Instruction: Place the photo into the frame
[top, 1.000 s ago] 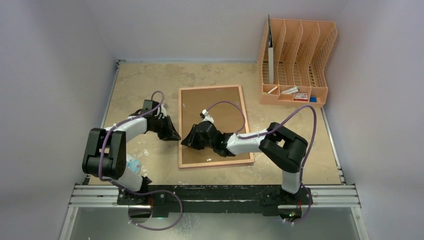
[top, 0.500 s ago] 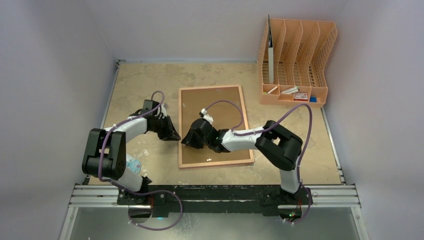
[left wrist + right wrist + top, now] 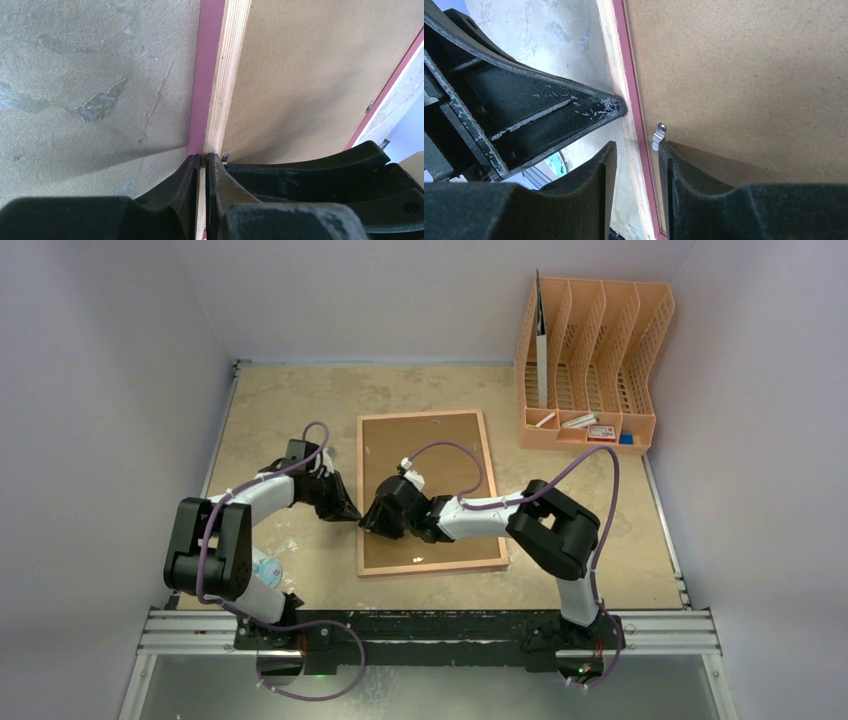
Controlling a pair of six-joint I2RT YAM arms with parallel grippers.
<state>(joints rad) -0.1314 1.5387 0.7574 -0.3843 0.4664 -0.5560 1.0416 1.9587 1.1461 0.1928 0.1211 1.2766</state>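
Left claw [image 3: 204,159] is pinching the frame's [image 3: 226,75] left rim, its fingers pressed together on the pale wood edge. Right claw [image 3: 636,150], narrowly spread, is straddling the same rim close to the left claw's tip. One of its fingers is sitting just beside a small metal clip [image 3: 658,136] on the brown backing board [image 3: 749,75]. The frame is lying back side up in the middle of the table [image 3: 280,400], with the board sitting inside it. An orange rack [image 3: 590,350] is standing at the far right corner, well apart.
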